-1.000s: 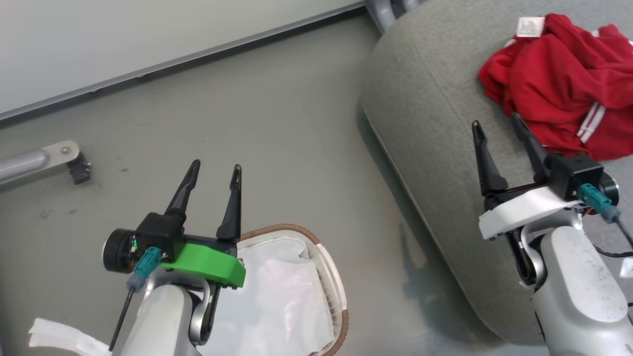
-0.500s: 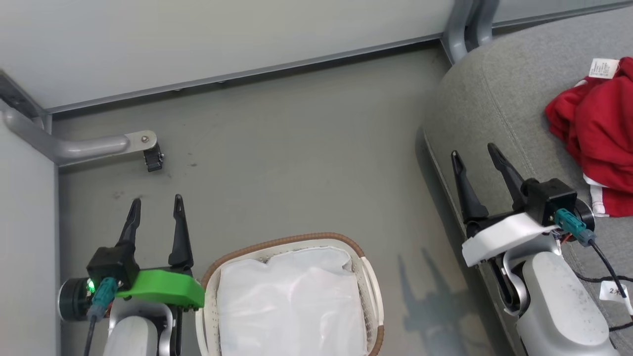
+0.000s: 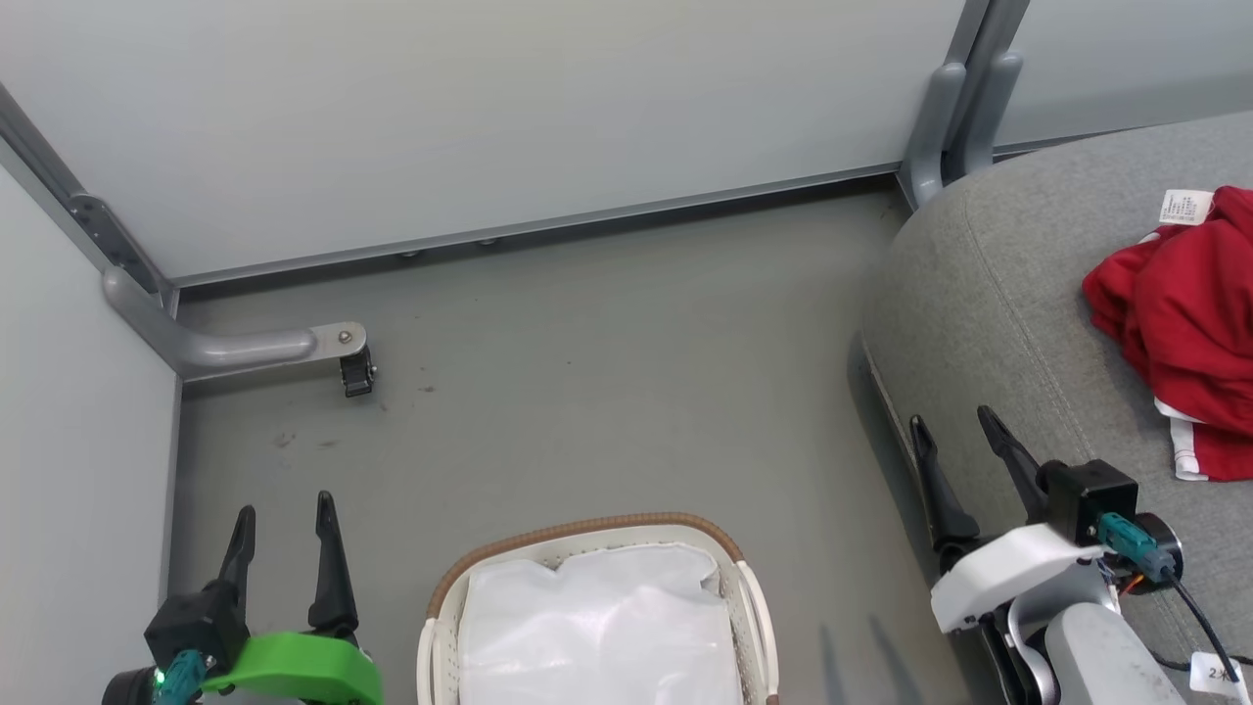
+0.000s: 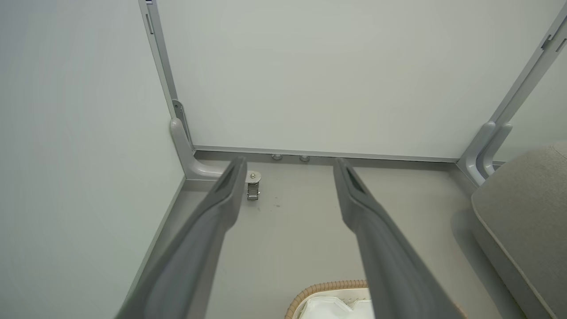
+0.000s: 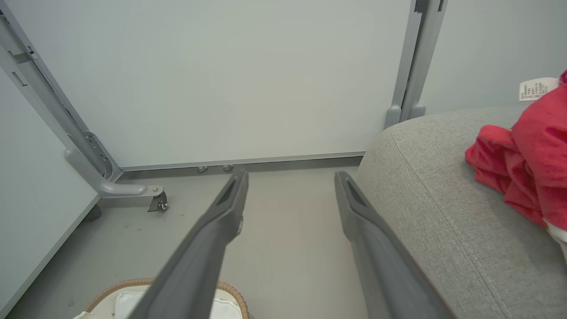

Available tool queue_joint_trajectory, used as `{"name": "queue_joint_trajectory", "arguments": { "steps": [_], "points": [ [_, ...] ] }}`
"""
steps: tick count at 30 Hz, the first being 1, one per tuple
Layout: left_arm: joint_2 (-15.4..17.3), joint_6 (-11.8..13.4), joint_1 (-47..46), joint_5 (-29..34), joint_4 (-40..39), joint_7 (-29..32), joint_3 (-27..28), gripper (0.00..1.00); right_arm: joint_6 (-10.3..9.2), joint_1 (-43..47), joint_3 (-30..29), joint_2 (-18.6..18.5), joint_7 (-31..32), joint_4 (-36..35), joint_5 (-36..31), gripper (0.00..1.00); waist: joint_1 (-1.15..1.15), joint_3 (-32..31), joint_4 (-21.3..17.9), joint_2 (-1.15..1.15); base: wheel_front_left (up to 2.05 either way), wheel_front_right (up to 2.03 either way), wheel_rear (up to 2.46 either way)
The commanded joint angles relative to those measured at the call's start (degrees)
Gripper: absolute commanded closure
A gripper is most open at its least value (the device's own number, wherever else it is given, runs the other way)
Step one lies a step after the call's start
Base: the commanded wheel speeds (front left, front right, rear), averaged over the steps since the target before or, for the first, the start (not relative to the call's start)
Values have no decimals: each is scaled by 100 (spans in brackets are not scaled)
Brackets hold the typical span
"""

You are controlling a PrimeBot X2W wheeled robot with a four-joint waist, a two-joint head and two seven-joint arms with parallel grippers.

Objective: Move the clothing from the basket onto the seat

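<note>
The red clothing (image 3: 1189,328) lies bunched on the grey seat (image 3: 989,284) at the right, a white label at its top; it also appears in the right wrist view (image 5: 522,164) on the seat (image 5: 443,208). The white basket (image 3: 445,627) with a brown rim stands on the floor at bottom centre, holding just its white liner (image 3: 597,627). My left gripper (image 3: 282,509) is open over the floor left of the basket. My right gripper (image 3: 951,423) is open beside the seat's left edge, nothing between its fingers. The basket rim (image 4: 328,285) peeks into the left wrist view.
Pale partition walls enclose the floor at the back and left. A grey bracket foot with a small caster (image 3: 352,367) stands at the left corner. Another grey post (image 3: 954,117) stands behind the seat's corner. Grey floor (image 3: 607,392) lies between basket and wall.
The head camera has swung, so the whole scene shifted down and right. Both grippers sit lower in the picture and stay open. The clothing rests unmoved on the seat.
</note>
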Motion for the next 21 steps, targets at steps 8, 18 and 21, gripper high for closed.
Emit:
{"name": "queue_joint_trajectory", "arguments": {
  "steps": [8,18,21],
  "points": [
    [-10,-108,249,-149,103,3,92,100,0,316,-50,10,2,80,2,100,0,-223,30,0,0,0,0],
    [-22,-144,141,-993,200,270,170,100,0,366,-172,42,266,94,876,100,0,-247,43,0,0,0,0],
    [-20,-156,121,-1306,167,346,178,100,-1,381,-202,46,346,46,1199,100,0,-256,48,0,0,0,0]
  ]
}}
